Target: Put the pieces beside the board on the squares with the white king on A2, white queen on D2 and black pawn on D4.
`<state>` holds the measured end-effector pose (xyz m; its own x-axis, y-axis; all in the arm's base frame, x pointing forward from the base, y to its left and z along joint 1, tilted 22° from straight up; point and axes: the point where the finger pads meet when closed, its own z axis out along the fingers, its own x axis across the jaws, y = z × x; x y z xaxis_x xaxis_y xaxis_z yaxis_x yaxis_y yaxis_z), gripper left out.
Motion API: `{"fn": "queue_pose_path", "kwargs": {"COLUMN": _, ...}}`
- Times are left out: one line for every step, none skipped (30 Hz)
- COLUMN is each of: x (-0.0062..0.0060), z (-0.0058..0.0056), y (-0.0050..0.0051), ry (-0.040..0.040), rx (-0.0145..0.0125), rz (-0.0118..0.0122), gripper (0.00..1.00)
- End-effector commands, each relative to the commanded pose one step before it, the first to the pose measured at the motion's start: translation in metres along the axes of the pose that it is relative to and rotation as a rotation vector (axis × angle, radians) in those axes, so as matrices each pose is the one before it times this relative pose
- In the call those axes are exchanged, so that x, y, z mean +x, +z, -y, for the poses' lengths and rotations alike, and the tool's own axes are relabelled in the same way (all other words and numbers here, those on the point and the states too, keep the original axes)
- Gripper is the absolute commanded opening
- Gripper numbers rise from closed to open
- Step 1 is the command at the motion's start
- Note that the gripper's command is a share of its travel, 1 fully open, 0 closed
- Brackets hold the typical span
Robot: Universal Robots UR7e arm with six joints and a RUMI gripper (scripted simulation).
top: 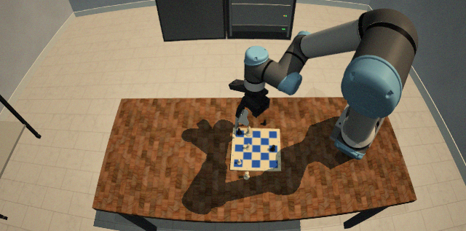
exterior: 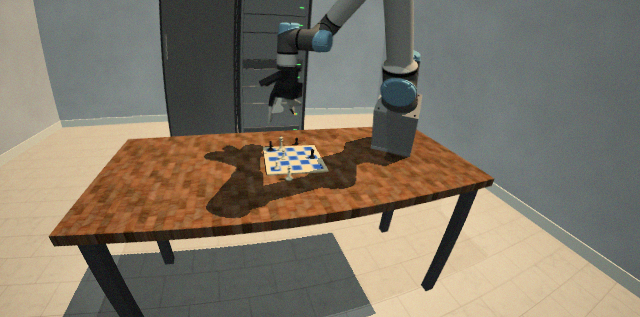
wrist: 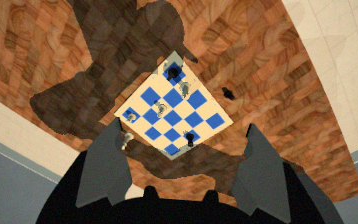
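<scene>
The gripper (top: 243, 124) (exterior: 282, 116) (wrist: 185, 122) is open and empty, high above the back-left part of the board (top: 278, 131) (wrist: 226, 121). A tall white piece, apparently the king (top: 248, 132) (exterior: 281, 143) (wrist: 185, 89), stands upright on the light back-row square beside the back-left corner square. Another tall white piece, apparently the queen (top: 247, 175) (exterior: 289, 174) (wrist: 127, 140), stands off the board, by its front edge. The black pawn (top: 263, 123) (exterior: 296, 141) (wrist: 228, 93) is off the board, behind its back edge. The board's letters and numbers are too small to read.
Other pieces stand on the board: a black one (top: 239, 132) (wrist: 172, 73) on the back-left corner, a white one (top: 239, 162) (wrist: 131, 117) on the front-left corner, a white one (top: 247, 146) (wrist: 160, 108) left of centre, and a black one (top: 272, 148) (wrist: 190, 138) at the right edge.
</scene>
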<state>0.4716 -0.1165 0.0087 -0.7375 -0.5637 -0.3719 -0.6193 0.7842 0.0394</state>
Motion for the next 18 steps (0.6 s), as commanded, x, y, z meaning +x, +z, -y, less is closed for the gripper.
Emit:
{"fn": "queue_pose_path", "kwargs": {"x": -0.00350, "z": -0.00101, "y": -0.00004, "ry": -0.04514, "rx": 0.00100, "rz": -0.00029, "gripper": 1.00}}
{"fn": "queue_pose_path", "kwargs": {"x": -0.00112, "z": -0.00042, "y": 0.00011, "ry": -0.01474, "rx": -0.00002, "rz": -0.00020, "gripper": 1.00}}
{"fn": "queue_pose_path", "kwargs": {"x": -0.00126, "z": -0.00046, "y": 0.00012, "ry": -0.01642, "rx": -0.00003, "rz": -0.00022, "gripper": 1.00}}
{"fn": "queue_pose_path", "kwargs": {"x": -0.00140, "z": -0.00049, "y": 0.00013, "ry": -0.01813, "rx": -0.00003, "rz": -0.00024, "gripper": 1.00}}
{"fn": "queue_pose_path", "kwargs": {"x": -0.00154, "z": -0.00052, "y": 0.00014, "ry": -0.01987, "rx": -0.00004, "rz": -0.00025, "gripper": 1.00}}
{"fn": "queue_pose_path", "kwargs": {"x": -0.00169, "z": -0.00054, "y": 0.00016, "ry": -0.02163, "rx": -0.00005, "rz": -0.00027, "gripper": 1.00}}
{"fn": "queue_pose_path", "kwargs": {"x": -0.00184, "z": -0.00056, "y": 0.00017, "ry": -0.02340, "rx": -0.00005, "rz": -0.00029, "gripper": 1.00}}
{"fn": "queue_pose_path", "kwargs": {"x": -0.00199, "z": -0.00057, "y": 0.00018, "ry": -0.02517, "rx": -0.00006, "rz": -0.00030, "gripper": 1.00}}
{"fn": "queue_pose_path", "kwargs": {"x": -0.00215, "z": -0.00058, "y": 0.00019, "ry": -0.02694, "rx": -0.00007, "rz": -0.00031, "gripper": 1.00}}
{"fn": "queue_pose_path", "kwargs": {"x": 0.00000, "z": 0.00000, "y": 0.00000, "ry": 0.00000, "rx": 0.00000, "rz": 0.00000, "gripper": 1.00}}
{"fn": "queue_pose_path", "kwargs": {"x": 0.00000, "z": 0.00000, "y": 0.00000, "ry": 0.00000, "rx": 0.00000, "rz": 0.00000, "gripper": 1.00}}
{"fn": "queue_pose_path", "kwargs": {"x": -0.00230, "z": -0.00058, "y": 0.00020, "ry": -0.02869, "rx": -0.00008, "rz": -0.00032, "gripper": 1.00}}
{"fn": "queue_pose_path", "kwargs": {"x": -0.00246, "z": -0.00056, "y": 0.00021, "ry": -0.03043, "rx": -0.00009, "rz": -0.00033, "gripper": 1.00}}
{"fn": "queue_pose_path", "kwargs": {"x": -0.00262, "z": -0.00054, "y": 0.00022, "ry": -0.03214, "rx": -0.00010, "rz": -0.00034, "gripper": 1.00}}
{"fn": "queue_pose_path", "kwargs": {"x": -0.00277, "z": -0.00051, "y": 0.00023, "ry": -0.03383, "rx": -0.00011, "rz": -0.00034, "gripper": 1.00}}
{"fn": "queue_pose_path", "kwargs": {"x": -0.00292, "z": -0.00047, "y": 0.00024, "ry": -0.03547, "rx": -0.00012, "rz": -0.00034, "gripper": 1.00}}
{"fn": "queue_pose_path", "kwargs": {"x": -0.00307, "z": -0.00042, "y": 0.00024, "ry": -0.03708, "rx": -0.00013, "rz": -0.00034, "gripper": 1.00}}
{"fn": "queue_pose_path", "kwargs": {"x": -0.00322, "z": -0.00035, "y": 0.00025, "ry": -0.03863, "rx": -0.00014, "rz": -0.00034, "gripper": 1.00}}
